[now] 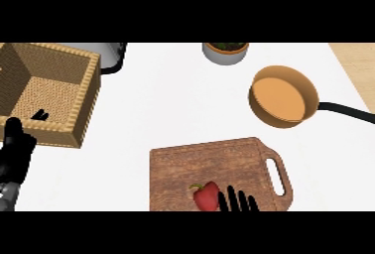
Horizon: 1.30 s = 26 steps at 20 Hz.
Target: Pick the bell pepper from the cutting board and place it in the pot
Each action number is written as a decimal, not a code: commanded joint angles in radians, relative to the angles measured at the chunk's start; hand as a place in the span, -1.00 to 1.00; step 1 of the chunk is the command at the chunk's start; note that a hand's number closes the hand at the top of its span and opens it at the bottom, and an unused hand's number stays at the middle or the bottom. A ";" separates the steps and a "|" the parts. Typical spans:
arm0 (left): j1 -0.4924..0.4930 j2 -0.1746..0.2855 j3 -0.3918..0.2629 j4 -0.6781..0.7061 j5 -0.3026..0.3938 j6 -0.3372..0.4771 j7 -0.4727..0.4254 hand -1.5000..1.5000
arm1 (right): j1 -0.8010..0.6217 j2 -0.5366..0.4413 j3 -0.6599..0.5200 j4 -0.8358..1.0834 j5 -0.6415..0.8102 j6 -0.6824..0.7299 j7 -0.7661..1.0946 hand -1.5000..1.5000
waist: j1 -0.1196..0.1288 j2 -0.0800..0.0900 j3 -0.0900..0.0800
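Task barely begun: bell pepper [207,196] lies on the cutting board [212,163], near edge, not lifted. Right hand [239,201] just right of it, fingers straight and spread, holding nothing. Pot [262,113] far right, well apart. Left hand [18,149] rests open at left edge. Grasp, carry, release all remain

Red bell pepper [207,196] with a green stem lying on its side near the lower edge of the brown wooden cutting board [212,163], lower centre of the frame, orange pot [282,96] with a black handle sitting at upper right, well apart
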 commanded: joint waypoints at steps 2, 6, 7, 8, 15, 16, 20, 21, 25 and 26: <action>-0.017 -0.022 -0.019 -0.002 -0.030 0.007 0.008 0.00 | 0.031 0.098 0.169 -0.074 0.194 0.268 0.252 -1.00 | 0.027 0.005 0.004; -0.022 -0.025 -0.011 -0.007 -0.029 -0.014 0.011 0.00 | -0.057 0.097 0.233 -0.081 0.142 0.350 0.401 -1.00 | 0.041 0.007 0.006; -0.030 -0.022 -0.025 -0.030 -0.049 0.006 0.043 0.00 | -0.077 0.097 0.255 -0.050 0.137 0.325 0.438 -1.00 | 0.041 0.006 0.007; 0.014 -0.049 -0.036 -0.046 -0.052 0.013 0.001 0.00 | -0.085 0.097 0.273 0.012 0.132 0.288 0.471 -1.00 | 0.048 0.005 0.007; -0.042 -0.049 0.001 -0.015 -0.051 -0.019 0.048 0.00 | -0.203 0.096 0.177 0.001 0.012 0.369 0.499 -1.00 | 0.047 0.009 0.008; -0.040 -0.069 -0.013 0.019 -0.080 -0.003 0.010 0.00 | -0.233 0.096 0.190 0.043 -0.008 0.335 0.526 -1.00 | 0.045 0.011 0.007; -0.043 -0.067 -0.006 -0.019 -0.081 -0.024 0.036 0.00 | -0.283 0.097 0.180 0.063 -0.051 0.318 0.530 -1.00 | 0.048 0.008 0.008; -0.042 -0.077 0.002 0.008 -0.088 -0.016 0.027 0.00 | -0.292 0.097 0.149 0.141 -0.061 0.258 0.522 -1.00 | 0.047 0.009 0.008; -0.043 -0.097 0.009 -0.023 -0.106 -0.015 0.061 0.00 | -0.363 0.099 0.104 0.154 -0.083 0.277 0.514 -1.00 | 0.046 0.007 0.008; -0.042 -0.074 0.028 -0.017 -0.102 -0.036 0.047 0.00 | -0.439 0.100 0.119 0.197 -0.134 0.281 0.571 -1.00 | 0.051 0.008 0.008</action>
